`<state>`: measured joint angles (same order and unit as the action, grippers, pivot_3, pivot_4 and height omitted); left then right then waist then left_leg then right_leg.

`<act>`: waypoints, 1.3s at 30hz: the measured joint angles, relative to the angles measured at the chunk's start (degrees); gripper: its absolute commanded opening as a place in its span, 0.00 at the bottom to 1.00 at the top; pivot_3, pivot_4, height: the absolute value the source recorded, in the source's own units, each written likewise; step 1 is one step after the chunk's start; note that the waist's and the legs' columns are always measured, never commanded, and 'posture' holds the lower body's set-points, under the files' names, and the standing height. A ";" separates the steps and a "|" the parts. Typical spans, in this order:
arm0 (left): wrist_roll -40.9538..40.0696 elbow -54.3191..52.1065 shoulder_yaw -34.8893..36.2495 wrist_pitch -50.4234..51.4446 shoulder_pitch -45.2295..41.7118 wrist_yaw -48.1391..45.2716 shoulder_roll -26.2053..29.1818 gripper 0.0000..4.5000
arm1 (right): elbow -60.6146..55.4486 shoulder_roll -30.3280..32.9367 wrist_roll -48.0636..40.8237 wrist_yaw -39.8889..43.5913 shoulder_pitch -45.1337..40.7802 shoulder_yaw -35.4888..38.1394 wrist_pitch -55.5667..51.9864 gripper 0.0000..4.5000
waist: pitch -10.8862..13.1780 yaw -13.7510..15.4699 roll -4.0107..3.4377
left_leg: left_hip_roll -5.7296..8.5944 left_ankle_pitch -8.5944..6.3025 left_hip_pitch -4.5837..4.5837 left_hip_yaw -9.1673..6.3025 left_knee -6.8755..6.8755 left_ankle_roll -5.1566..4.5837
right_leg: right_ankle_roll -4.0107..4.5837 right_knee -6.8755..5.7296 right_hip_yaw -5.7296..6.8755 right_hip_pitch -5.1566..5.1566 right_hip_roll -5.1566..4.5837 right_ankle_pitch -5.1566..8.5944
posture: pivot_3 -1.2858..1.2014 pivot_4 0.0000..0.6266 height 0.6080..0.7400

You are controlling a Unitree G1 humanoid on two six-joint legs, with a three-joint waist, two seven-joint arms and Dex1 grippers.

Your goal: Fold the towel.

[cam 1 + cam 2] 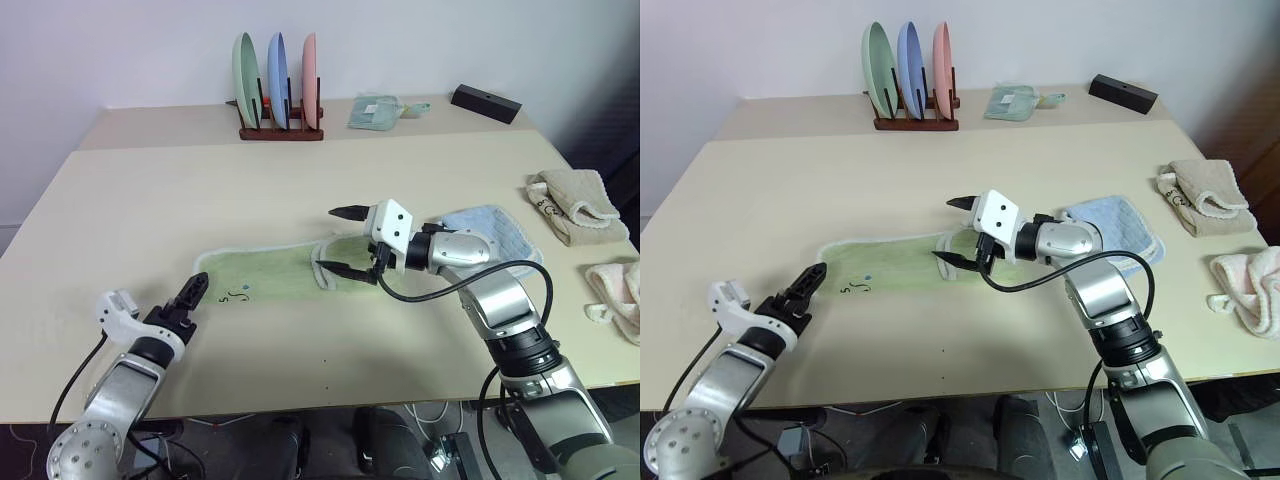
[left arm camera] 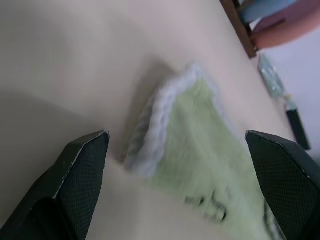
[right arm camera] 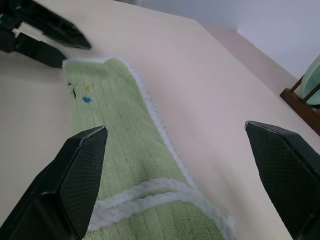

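1. Nearest the camera, the left gripper hovers low over the table with its two black fingers spread wide and nothing between them, just beside the left end of the green towel.
2. Further in, the right gripper hangs above the towel's right end, fingers also parted and empty; both point left, one farther back, the other over the cloth.
3. Between the two grippers the green towel lies flat as a long, narrow strip near the middle of the table, its white-edged right end already turned back over itself. A small printed mark sits near the left end.
4. Judging by its pile and limp drape, the cloth is soft, light and not slippery; it should bend wherever it is lifted and sag if held at one point only.
5. Good places to pinch look like the thick white hem at the left end's corners, where the left wrist view shows a raised edge.
6. Beyond, a blue cloth, a beige towel, a pink towel and a plate rack sit well apart.
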<state>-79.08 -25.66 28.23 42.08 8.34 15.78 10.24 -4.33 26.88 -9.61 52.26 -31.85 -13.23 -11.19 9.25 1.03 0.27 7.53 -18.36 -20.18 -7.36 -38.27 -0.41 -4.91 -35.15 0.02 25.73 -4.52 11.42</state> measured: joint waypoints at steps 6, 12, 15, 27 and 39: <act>-4.01 4.21 -3.61 0.23 -4.72 4.39 -0.23 0.59 | -0.37 -0.56 1.40 -1.17 2.22 -0.64 0.40 1.00 | -0.01 -0.15 0.01 | 0.01 0.01 0.00 0.01 -0.01 0.01 | 0.00 0.00 -0.02 0.02 0.01 0.00 | 0.52 0.24 1.00; -5.24 5.39 -5.80 -0.03 -6.75 4.71 0.47 0.01 | -2.85 -0.69 1.59 -2.23 3.71 -0.88 0.27 1.00 | -0.01 -0.26 0.01 | -0.02 0.03 -0.02 0.00 0.01 0.06 | 0.00 0.00 -0.03 0.05 0.04 0.00 | 0.52 0.24 1.00; -5.14 5.38 -5.70 -0.61 -6.72 4.33 1.58 0.01 | -4.05 -0.70 1.60 -2.66 4.35 -0.90 -0.25 1.00 | -0.01 -0.22 0.01 | -0.02 0.03 -0.02 0.00 0.02 0.06 | 0.01 0.00 -0.03 0.06 0.04 0.00 | 0.52 0.24 1.00; 1.84 4.18 6.53 -7.52 -2.12 -11.89 18.10 0.01 | -4.96 -0.36 2.15 -2.72 5.98 -1.22 -0.46 1.00 | -0.01 0.05 0.08 | 0.02 0.04 -0.06 -0.01 0.03 0.07 | 0.01 0.03 -0.03 0.06 0.03 0.01 | 0.52 0.24 1.00; 27.48 -4.70 -25.10 -1.31 -14.90 -33.73 34.55 0.01 | -1.64 0.68 3.87 -2.54 5.98 -1.05 0.99 1.00 | 0.00 -0.47 0.11 | -0.02 0.05 -0.08 0.01 0.14 0.09 | 0.03 0.02 -0.05 0.17 0.06 0.01 | 0.52 0.24 1.00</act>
<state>-51.60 -30.36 3.13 40.77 -6.55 -17.95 44.79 -5.97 27.55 -5.74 49.71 -25.86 -14.28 -10.20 9.25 0.55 0.38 7.50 -18.31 -20.26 -7.34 -38.13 -0.32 -4.89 -35.14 -0.03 25.91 -4.46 11.43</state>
